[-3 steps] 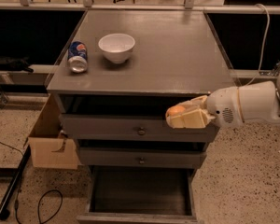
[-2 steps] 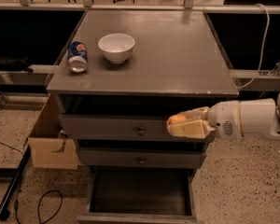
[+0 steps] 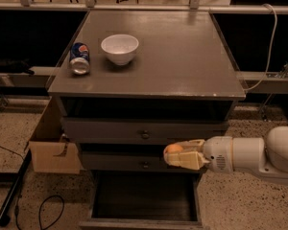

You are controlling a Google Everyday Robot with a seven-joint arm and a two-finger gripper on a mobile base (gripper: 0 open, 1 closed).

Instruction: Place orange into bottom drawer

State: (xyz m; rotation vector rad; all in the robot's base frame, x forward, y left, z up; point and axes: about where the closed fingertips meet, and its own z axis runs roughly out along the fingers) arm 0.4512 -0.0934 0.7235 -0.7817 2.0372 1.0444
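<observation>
I see the pale, cream-coloured fingers (image 3: 186,160) closed snugly around the orange (image 3: 173,149), of which only a small rounded patch of smooth skin shows at the top left of the grasp. The gripper (image 3: 176,155) hangs in front of the middle drawer (image 3: 120,162), just right of its round knob (image 3: 145,165), and above the right part of the bottom drawer (image 3: 144,200). Behind it the smooth white arm (image 3: 252,155) reaches off to the right. The bottom drawer is pulled out towards me, a wide shallow tray with a dark inside and a grey rim. I count three drawers in the grey cabinet (image 3: 182,61), and the top drawer (image 3: 105,130) carries a second knob. On the matte cabinet top, far left, stand one glossy white bowl (image 3: 120,48) and one blue soda can (image 3: 79,58) lying on its side just left of it. One open cardboard box (image 3: 53,150) sits on the speckled floor at the left
</observation>
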